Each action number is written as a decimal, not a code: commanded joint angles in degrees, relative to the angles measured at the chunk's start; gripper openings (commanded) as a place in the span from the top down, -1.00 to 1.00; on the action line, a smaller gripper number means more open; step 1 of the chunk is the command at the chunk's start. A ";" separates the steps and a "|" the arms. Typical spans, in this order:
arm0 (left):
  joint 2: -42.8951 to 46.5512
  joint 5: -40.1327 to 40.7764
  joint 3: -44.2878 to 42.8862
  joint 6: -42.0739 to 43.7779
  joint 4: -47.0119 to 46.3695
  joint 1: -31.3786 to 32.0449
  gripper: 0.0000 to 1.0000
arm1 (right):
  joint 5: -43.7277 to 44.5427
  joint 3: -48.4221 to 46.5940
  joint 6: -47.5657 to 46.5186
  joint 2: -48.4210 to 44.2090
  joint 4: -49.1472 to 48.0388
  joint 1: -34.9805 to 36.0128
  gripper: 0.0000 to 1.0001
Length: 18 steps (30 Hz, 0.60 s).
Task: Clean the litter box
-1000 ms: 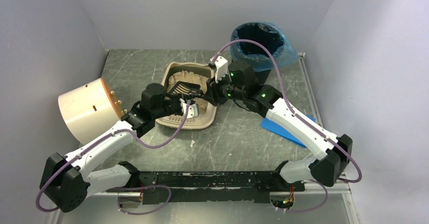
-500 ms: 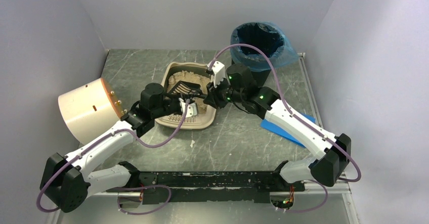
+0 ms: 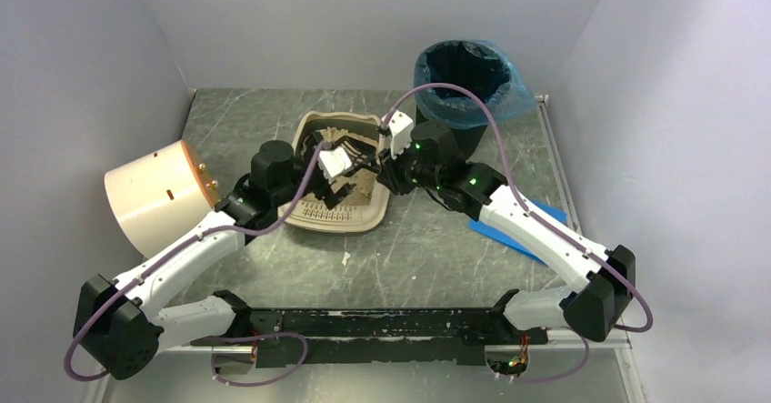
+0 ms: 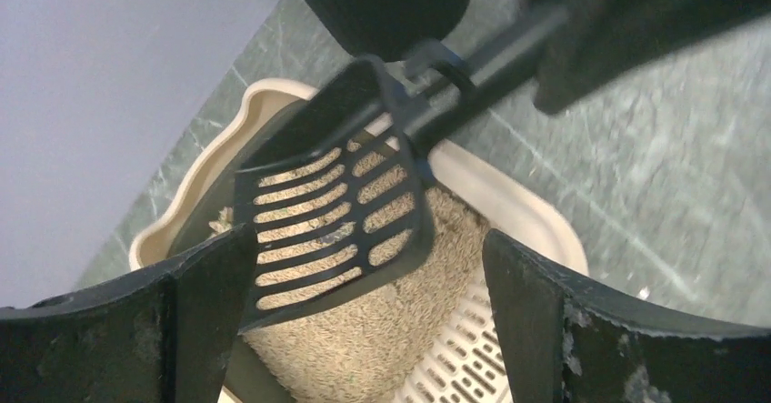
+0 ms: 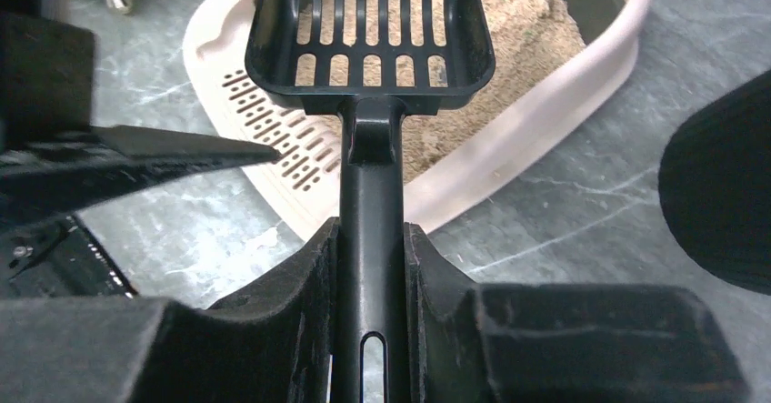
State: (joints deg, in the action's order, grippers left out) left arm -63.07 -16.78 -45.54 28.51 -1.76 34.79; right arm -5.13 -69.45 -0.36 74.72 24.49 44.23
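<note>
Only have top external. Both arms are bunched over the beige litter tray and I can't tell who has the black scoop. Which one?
Observer: Right wrist view: the right tool is shut on the handle of the black slotted plastic scoop.
Operator: Left one on it too?
Observer: No. Left wrist view: the left tool is open, its fingers wide either side of the scoop head, not gripping it.
Operator: Anything in the scoop?
Observer: Looks empty. The sandy litter in the beige rounded plastic litter box shows through its slots.
</note>
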 commanded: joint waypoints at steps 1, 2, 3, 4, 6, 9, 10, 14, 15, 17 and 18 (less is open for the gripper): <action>-2.93 9.17 -8.36 -16.98 9.36 -0.07 -0.95 | 4.98 0.79 -1.23 0.98 -2.30 0.09 1.00; -3.72 12.12 -9.92 -19.27 11.30 -0.11 -0.95 | 6.81 0.42 -1.42 1.71 -2.41 0.24 1.00; -4.08 14.07 -10.48 -22.00 11.57 -0.21 -0.95 | 8.01 -0.15 -1.60 2.50 -2.35 0.46 1.00; -4.09 16.09 -10.61 -25.00 10.93 -0.24 -0.95 | 8.61 -0.73 -1.77 3.32 -2.39 0.54 1.00; -4.37 21.23 -11.46 -33.24 11.13 -1.05 -0.95 | 9.51 -2.17 -2.30 5.12 -2.43 0.68 1.00; -8.43 24.97 -17.23 -41.02 17.60 -4.73 -0.83 | 10.37 -4.45 -2.34 7.68 -1.81 1.07 1.00; -9.87 25.73 -18.97 -42.31 19.48 -6.10 -0.80 | 10.49 -4.80 -2.25 8.18 -1.63 1.12 1.00; -14.85 24.49 -22.72 -46.89 22.10 -13.23 -0.57 | 10.34 -5.02 -2.50 9.06 -1.38 1.29 1.00; -16.03 24.67 -23.07 -47.67 21.65 -14.57 -0.54 | 10.37 -5.00 -2.63 9.19 -1.30 1.34 1.00; -18.97 25.33 -24.14 -48.71 20.72 -16.50 -0.51 | 10.32 -5.02 -3.05 9.74 -1.18 1.54 1.00; -20.76 25.25 -25.30 -48.95 20.76 -17.18 -0.51 | 10.18 -5.14 -3.36 10.13 -1.04 1.70 1.00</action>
State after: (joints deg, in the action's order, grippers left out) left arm -79.33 6.33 -67.51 -14.63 16.34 20.67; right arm 4.16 -72.38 -2.31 83.90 23.88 45.34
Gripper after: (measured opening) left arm 0.761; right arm 0.278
